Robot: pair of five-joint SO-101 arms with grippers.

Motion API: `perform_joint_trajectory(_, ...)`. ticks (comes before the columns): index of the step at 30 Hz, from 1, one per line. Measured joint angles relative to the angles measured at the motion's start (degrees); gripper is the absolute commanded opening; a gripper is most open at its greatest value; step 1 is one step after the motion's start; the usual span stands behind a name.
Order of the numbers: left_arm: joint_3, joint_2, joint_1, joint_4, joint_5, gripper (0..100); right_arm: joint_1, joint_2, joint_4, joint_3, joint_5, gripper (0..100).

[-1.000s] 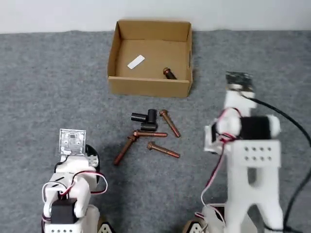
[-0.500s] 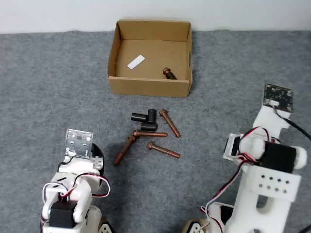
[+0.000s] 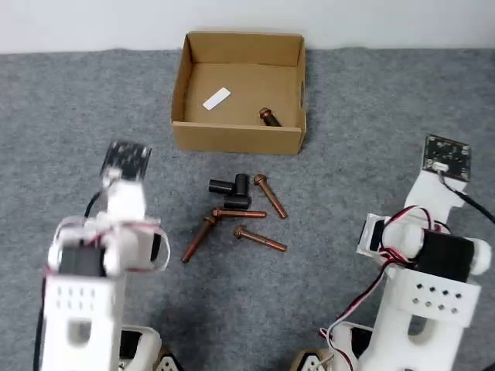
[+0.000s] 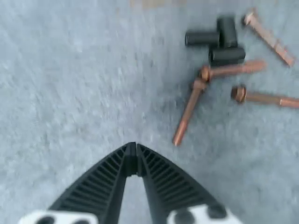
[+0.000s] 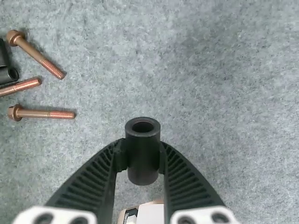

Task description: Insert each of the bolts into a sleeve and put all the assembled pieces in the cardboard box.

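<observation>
My left arm [image 3: 108, 232] stands taller than a moment ago, and its gripper [image 4: 136, 159] is pinched closed on nothing. My right gripper [image 5: 141, 154] clamps a sleeve [image 5: 142, 140].

Grey carpeted table [image 3: 77, 100] with a cardboard box [image 3: 236, 139], four loose bolts [image 3: 261, 239] and three black sleeves [image 3: 222, 186] alongside

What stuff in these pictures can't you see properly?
- The piece in the cardboard box: in the high view, the box's front wall hides its lower end.
- The black sleeves: in the right wrist view, the picture edge cuts them off.
- The loose bolts: in the left wrist view they are blurred, so their threads can't be made out.
- The white sticker: in the high view it is too small to read.
</observation>
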Motion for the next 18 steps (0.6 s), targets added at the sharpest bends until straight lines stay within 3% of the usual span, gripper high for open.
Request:
perform_joint_trajectory(3, -7.47, 13.71, 0.00, 3.78, -1.23, 1, 0.00, 0.00, 0.00, 1.14, 0.00, 0.9)
perform_joint_trajectory(7, -15.65, 30.68, 0.00, 6.59, -11.69, 1, 0.00, -0.09, 0.00, 1.58, 0.00, 0.9)
perform_joint_trajectory(10, -20.84, 40.79, 0.97, 7.82, -15.03, 1, 0.00, -0.09, 0.00, 1.58, 0.00, 0.9)
perform_joint_trajectory(15, -24.44, 47.56, 5.63, 8.09, -15.65, 1, 0.00, -0.09, 0.00, 1.58, 0.00, 0.9)
perform_joint_trajectory(18, -24.62, 48.09, 9.76, 7.82, -15.65, 10, 0.00, -0.09, 0.00, 1.58, 0.00, 0.9)
